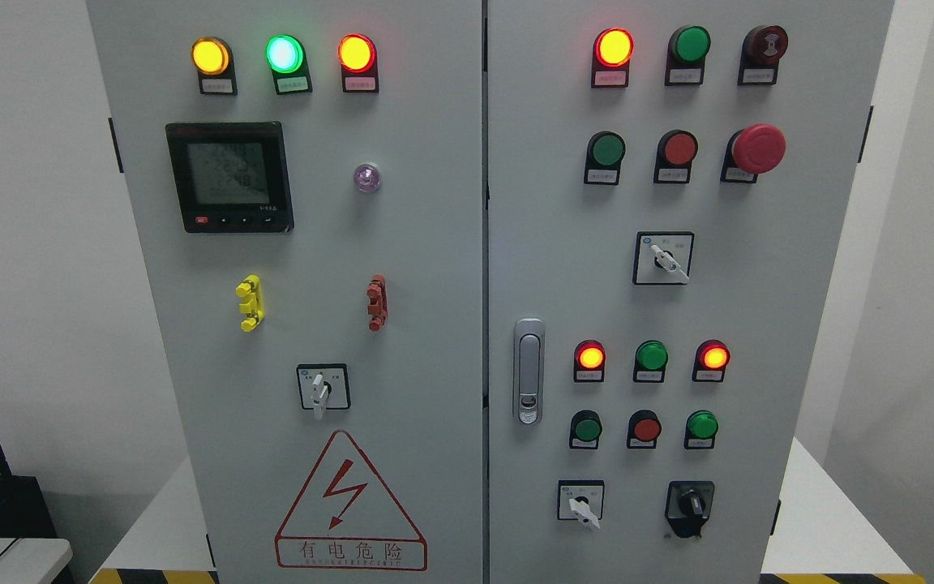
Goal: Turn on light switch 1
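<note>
Two grey doors of an electrical cabinet [434, 268] fill the view. No robot hand is visible, so I cannot tell its state. Which control is light switch 1 is unclear; a white rotary switch [320, 390] sits on the left door, above the red warning triangle [350, 507].

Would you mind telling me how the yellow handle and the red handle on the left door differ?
The yellow handle sits left of the red handle, below the digital meter, while the red one sits below the small purple lamp. The yellow one is bright; the red one is a duller brick tone. Both are small vertical fittings at the same height on the left door, above the selector switch. Neither robot hand is in view.
</note>
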Robot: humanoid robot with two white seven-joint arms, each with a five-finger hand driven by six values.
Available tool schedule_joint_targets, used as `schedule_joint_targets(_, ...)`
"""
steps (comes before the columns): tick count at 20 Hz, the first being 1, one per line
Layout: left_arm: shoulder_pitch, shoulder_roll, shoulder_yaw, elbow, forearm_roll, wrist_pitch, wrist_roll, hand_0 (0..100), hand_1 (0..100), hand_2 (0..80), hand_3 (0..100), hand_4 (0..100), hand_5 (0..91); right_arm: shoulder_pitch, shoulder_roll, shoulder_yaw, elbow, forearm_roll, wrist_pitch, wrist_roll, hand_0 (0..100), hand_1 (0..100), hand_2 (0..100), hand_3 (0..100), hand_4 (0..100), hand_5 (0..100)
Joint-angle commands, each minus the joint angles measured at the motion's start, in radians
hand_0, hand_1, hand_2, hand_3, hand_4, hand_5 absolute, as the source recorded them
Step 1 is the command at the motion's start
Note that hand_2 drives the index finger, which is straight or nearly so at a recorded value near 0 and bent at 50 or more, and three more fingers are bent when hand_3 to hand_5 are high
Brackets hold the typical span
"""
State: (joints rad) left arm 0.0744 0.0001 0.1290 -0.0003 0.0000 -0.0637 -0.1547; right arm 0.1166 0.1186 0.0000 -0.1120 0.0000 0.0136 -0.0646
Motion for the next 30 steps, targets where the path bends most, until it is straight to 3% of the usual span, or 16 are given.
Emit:
schedule_joint_targets(1,-0.005,-0.009,0.072,-0.033,-0.008,-0.008,0.003,30,0,0.0,0,0,0.0,0.000,0.001,0.017,0.000,-0.025,0.000,0.000,12,39,0,0,0,0)
schedule_joint_targets(11,-0.010,-0.011,0.090,-0.035,-0.008,-0.013,0.009,29,0,0.0,0,0,0.0,0.000,0.001,0.017,0.000,-0.025,0.000,0.000,12,39,0,0,0,0)
schedule_joint_targets(14,-0.010,-0.028,0.092,-0.093,-0.009,-0.016,0.121,29,0,0.0,0,0,0.0,0.000,0.001,0.017,0.000,-0.025,0.000,0.000,12,39,0,0,0,0)
schedule_joint_targets(19,-0.005,-0.037,0.136,-0.210,-0.008,-0.019,0.195,29,0,0.0,0,0,0.0,0.000,-0.001,0.017,0.000,-0.025,0.000,0.000,12,39,0,0,0,0)
schedule_joint_targets(23,0.015,-0.031,0.201,-0.296,-0.009,-0.050,0.172,30,0,0.0,0,0,0.0,0.000,-0.001,0.017,0.000,-0.025,0.000,0.000,12,39,0,0,0,0)
schedule_joint_targets(27,0.074,0.006,0.207,-0.397,-0.011,-0.091,0.103,30,0,0.0,0,0,0.0,0.000,-0.001,0.017,0.000,-0.025,0.000,0.000,12,39,0,0,0,0)
schedule_joint_targets(30,0.100,0.021,0.288,-0.507,-0.011,-0.096,0.080,30,0,0.0,0,0,0.0,0.000,-0.001,0.017,0.000,-0.025,0.000,0.000,12,39,0,0,0,0)
